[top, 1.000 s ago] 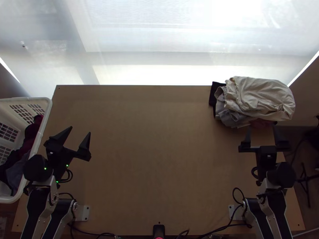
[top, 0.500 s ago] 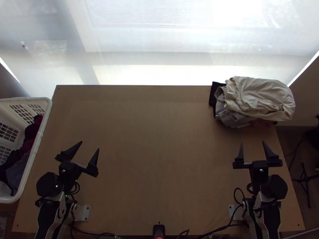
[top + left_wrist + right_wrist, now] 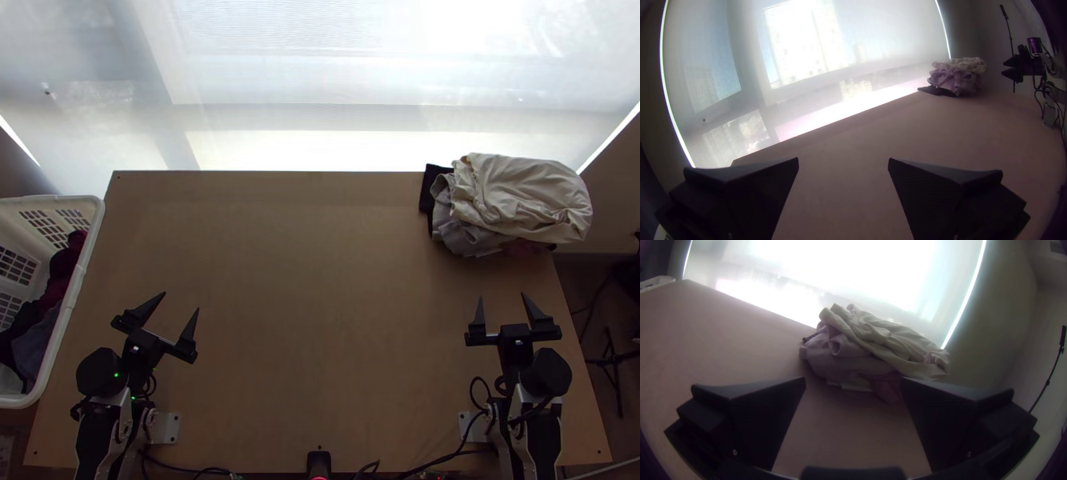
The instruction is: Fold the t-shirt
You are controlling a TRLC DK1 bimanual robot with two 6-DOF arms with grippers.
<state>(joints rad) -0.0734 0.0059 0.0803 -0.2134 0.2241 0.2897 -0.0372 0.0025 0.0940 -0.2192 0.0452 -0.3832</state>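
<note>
And here we are over the light wooden table [image 3: 320, 264], with both claws wide apart! The left claw [image 3: 181, 301] has its two flat black fingers spread, the tabletop showing between them. The right claw [image 3: 502, 294] matches it, its tips well separated and no cloth between them.

Now look just ahead of the right claw: there's the pile of laundry, sitting at the table's far corner, near those tips but apart from them. On top lies a cream cloth [image 3: 524, 196], loosely bundled and full of wrinkles. Under it, toward the right claw, comes a greyish cloth [image 3: 462, 234], rumpled, with a reddish cloth [image 3: 524, 248] poking out low on the side facing that claw. A black cloth [image 3: 429, 192] peeks out ahead of the right claw and to its left. Which of these is the t-shirt? I cannot tell!

In its own wrist view, the right claw [image 3: 853, 378] points toward the pile, bunched folds rising beyond the fingers. From the left claw [image 3: 843, 158], that same pile sits well off, ahead and to the right, across the board.

Over to the left claw's left, near it, stands the white basket [image 3: 90, 248], holding dark red cloth [image 3: 64, 264] and grey-blue cloth [image 3: 34, 340]. Beyond both claws, past the table's far edge, a bright pale screen [image 3: 320, 88] glows.
</note>
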